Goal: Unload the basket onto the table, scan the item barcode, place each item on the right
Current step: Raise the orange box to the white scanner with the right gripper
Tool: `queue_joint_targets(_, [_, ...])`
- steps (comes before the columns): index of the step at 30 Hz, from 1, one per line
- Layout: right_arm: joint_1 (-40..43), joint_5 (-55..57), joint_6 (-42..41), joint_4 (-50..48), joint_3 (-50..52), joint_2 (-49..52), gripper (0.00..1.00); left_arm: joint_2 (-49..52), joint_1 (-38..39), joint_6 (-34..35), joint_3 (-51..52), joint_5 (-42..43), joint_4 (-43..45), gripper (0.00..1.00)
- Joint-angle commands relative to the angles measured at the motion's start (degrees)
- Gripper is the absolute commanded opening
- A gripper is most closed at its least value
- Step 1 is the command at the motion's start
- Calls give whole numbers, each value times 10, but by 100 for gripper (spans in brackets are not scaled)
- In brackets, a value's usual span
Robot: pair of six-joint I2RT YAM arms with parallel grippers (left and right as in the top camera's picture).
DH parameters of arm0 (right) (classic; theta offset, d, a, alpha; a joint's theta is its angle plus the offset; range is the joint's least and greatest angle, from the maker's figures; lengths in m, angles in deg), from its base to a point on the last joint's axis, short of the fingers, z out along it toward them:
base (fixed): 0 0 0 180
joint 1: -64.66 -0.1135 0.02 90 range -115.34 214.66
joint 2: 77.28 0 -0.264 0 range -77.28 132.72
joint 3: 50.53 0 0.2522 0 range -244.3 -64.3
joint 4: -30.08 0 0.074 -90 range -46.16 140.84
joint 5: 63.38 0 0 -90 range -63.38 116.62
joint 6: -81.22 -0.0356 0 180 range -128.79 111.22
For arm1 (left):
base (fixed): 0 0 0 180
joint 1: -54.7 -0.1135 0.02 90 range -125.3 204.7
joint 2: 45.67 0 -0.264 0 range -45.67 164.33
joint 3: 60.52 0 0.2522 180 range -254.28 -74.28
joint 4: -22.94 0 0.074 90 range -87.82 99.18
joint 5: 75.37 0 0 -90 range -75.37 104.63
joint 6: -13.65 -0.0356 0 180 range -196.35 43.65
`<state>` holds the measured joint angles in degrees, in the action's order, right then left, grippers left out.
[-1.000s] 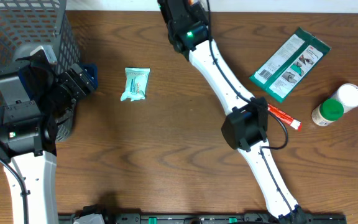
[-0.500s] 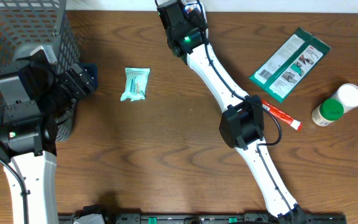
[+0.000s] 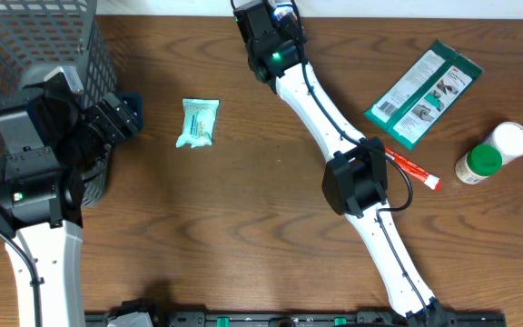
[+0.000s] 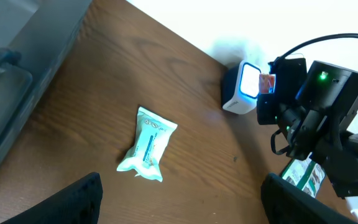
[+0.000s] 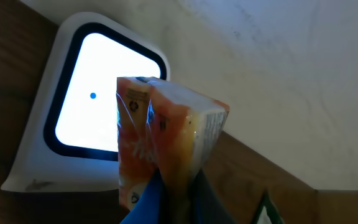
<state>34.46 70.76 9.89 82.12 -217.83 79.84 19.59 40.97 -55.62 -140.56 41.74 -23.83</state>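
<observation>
Right wrist view: one orange packet, seemingly pinched, before one lit scanner.

A dark brown wooden bench is filling nearly the whole overhead view, its grain running from side to side. Along the far edge a white wall is showing as a thin pale strip. In the right wrist view it is rising plain and matt, with a few faint specks. Soft, even light is falling on the wood, leaving only blurred shadows. A black rail is lying along the bench's near edge.
</observation>
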Motion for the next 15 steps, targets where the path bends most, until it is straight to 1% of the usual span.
queue_joint_targets(1, [7, -24, -9, 2, 3, 0, 1, 0, -2, -7, -4, 7, 1, 82])
queue_joint_targets(4, [7, -22, -13, 14, -1, -21, 1, 0, -2, -7, -4, 7, 1, 82])
queue_joint_targets(8, [8, -23, -75, 65, -1, -90, 1, 0, -2, -7, -4, 7, 1, 82])
queue_joint_targets(10, [8, -37, -122, 115, -1, -136, 1, 0, -2, -7, -4, 7, 1, 82])
queue_joint_targets(15, [17, -140, -194, 276, -1, -245, 1, 0, -2, -7, -4, 7, 1, 82])
